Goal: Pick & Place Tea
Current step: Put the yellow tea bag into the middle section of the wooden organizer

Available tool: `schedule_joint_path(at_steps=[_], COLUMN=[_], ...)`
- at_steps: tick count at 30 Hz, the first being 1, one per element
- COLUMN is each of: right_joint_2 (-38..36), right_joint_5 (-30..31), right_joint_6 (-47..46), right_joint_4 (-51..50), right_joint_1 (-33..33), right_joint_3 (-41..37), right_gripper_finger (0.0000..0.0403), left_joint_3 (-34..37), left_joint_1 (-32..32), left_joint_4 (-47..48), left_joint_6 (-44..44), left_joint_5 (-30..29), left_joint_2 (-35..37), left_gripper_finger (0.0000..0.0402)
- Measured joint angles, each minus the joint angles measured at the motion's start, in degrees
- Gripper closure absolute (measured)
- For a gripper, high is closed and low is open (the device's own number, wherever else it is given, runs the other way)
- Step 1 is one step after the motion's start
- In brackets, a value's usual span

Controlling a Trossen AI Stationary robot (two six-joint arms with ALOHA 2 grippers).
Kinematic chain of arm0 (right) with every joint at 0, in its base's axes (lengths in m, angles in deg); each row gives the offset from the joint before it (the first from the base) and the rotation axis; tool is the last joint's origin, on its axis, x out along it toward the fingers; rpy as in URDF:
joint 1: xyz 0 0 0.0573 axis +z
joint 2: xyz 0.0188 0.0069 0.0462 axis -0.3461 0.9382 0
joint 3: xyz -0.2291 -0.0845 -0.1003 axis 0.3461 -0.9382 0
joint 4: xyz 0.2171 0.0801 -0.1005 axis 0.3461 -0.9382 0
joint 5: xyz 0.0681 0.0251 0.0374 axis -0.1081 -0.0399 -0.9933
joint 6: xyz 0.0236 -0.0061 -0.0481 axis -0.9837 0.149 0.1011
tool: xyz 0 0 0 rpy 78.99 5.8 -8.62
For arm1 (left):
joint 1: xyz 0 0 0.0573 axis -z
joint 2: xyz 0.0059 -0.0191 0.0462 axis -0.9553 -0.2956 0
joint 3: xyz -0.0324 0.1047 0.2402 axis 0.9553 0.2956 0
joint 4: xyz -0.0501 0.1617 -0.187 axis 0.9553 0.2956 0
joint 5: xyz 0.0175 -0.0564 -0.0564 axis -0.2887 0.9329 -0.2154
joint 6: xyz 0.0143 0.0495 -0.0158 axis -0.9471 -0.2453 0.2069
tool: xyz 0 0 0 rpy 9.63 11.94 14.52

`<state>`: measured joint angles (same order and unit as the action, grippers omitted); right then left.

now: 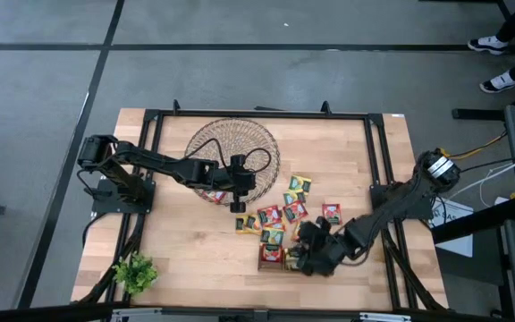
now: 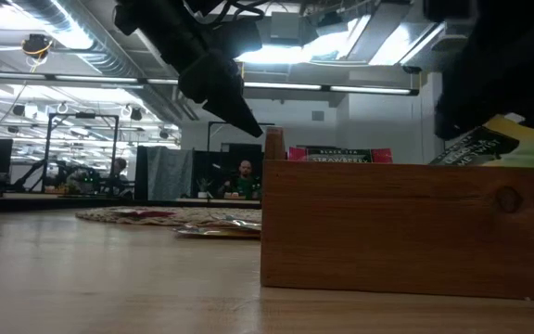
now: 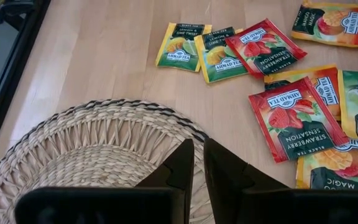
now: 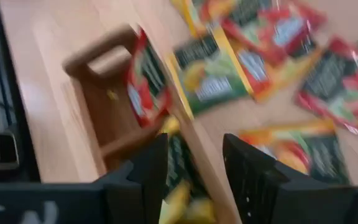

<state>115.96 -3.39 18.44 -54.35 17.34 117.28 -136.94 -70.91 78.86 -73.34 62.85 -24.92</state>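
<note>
Right end effector (image 4: 194,171) is seen open over the wooden tray (image 4: 104,118), a yellow sachet (image 4: 179,199) propped on its edge and likely to tip out; left end effector (image 3: 197,163), closed and empty, is held over the wicker dish (image 3: 86,149), remaining tea (image 1: 293,207) scattered on the worktop (image 1: 186,250).

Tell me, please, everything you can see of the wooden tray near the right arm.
The wooden tray is a narrow box of plain brown wood with dividers making compartments, standing flat near the table's front edge. A red sachet stands upright in one compartment; a yellow-green sachet leans out of another. The right pincer hangs open just above it.
</note>
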Motion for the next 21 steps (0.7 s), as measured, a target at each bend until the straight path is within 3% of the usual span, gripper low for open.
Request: schedule_joint_path(at_steps=[12,16,21], right_joint_2=[-5.2,-5.1,-5.0], right_joint_5=[-27.9,-29.8,-26.9], right_joint_6=[4.0,4.3,4.4], right_joint_4=[-4.0,-4.0,-4.1], right_joint_1=[-8.6,-9.2,-9.3], right_joint_3=[0.0,0.0,0.0], right_gripper_finger=[0.0246,0.0246,0.0246], left_joint_3=[0.0,0.0,0.0], left_joint_1=[0.0,0.0,0.0], left_joint_4=[0.0,0.0,0.0], left_joint_6=[0.4,0.4,0.4], left_joint_5=[0.0,0.0,0.0], left_joint_2=[0.0,0.0,0.0], left_gripper_finger=[0.0366,0.0368,0.037])
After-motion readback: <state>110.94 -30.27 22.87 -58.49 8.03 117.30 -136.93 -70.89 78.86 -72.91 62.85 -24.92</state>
